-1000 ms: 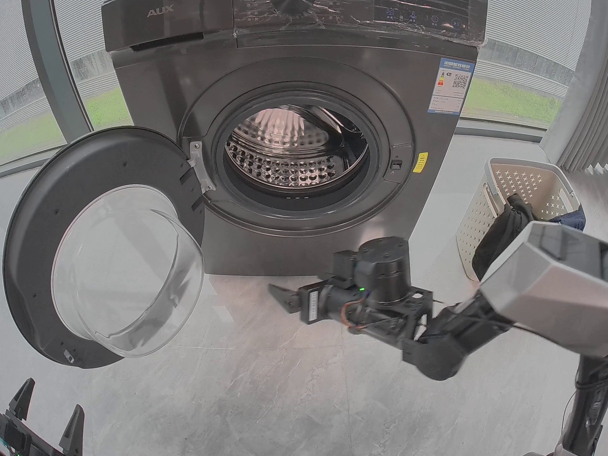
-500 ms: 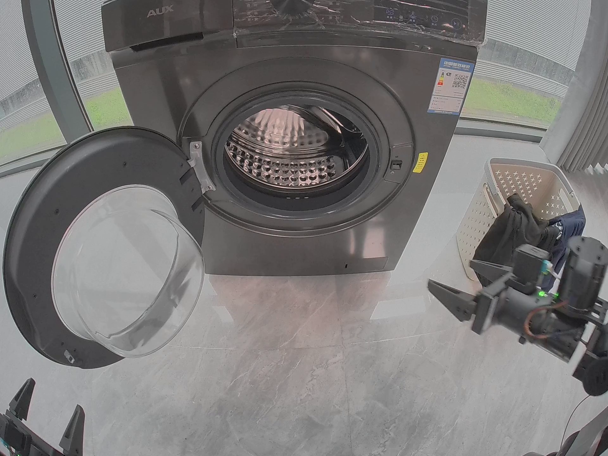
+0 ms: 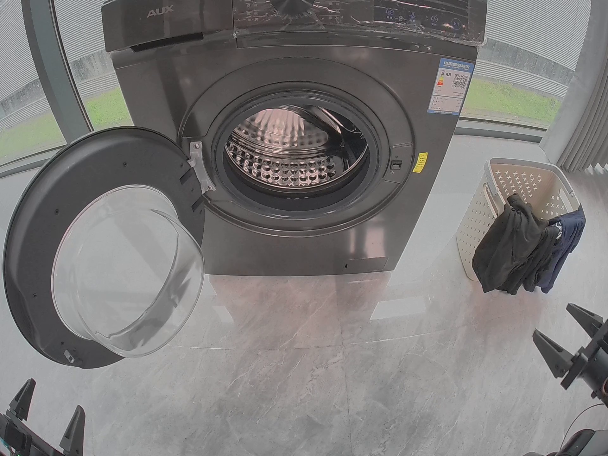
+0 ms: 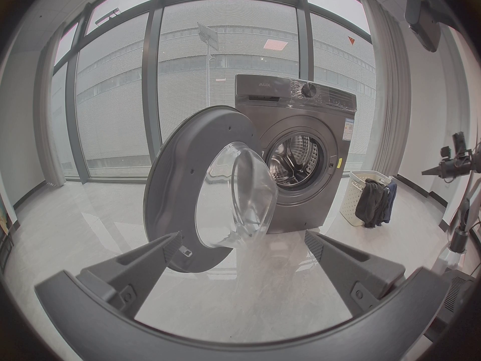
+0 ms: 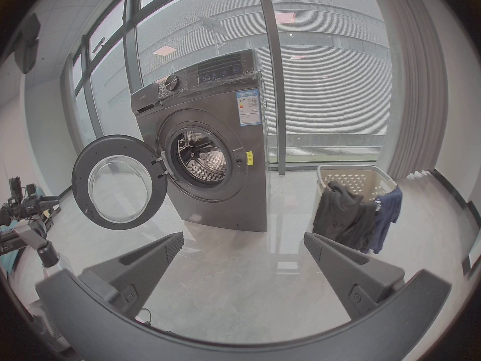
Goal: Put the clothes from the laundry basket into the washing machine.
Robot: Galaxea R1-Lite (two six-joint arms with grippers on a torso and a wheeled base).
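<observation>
At the right pincer (image 3: 553,322): spread wide, gripping nothing, high over the pale floor (image 3: 329,375), near the laundry basket (image 3: 506,175) but apart from it. At the left pincer (image 3: 52,395): likewise spread with nothing held, high on the opposite side, in front of the swung-open door (image 3: 38,242). Draped over the basket's near rim: 2 pieces, a black garment (image 3: 510,248) and, touching it, a navy garment (image 3: 570,232), both hanging down the outside toward the floor. Left of the basket, the washing machine (image 3: 291,39), drum (image 3: 291,153) of shiny perforated metal. Between basket and drum mouth, open floor. Left of the mouth, the door with its clear bowl (image 3: 126,273). Behind, tall windows (image 3: 82,96) and a grey curtain (image 3: 586,121).
</observation>
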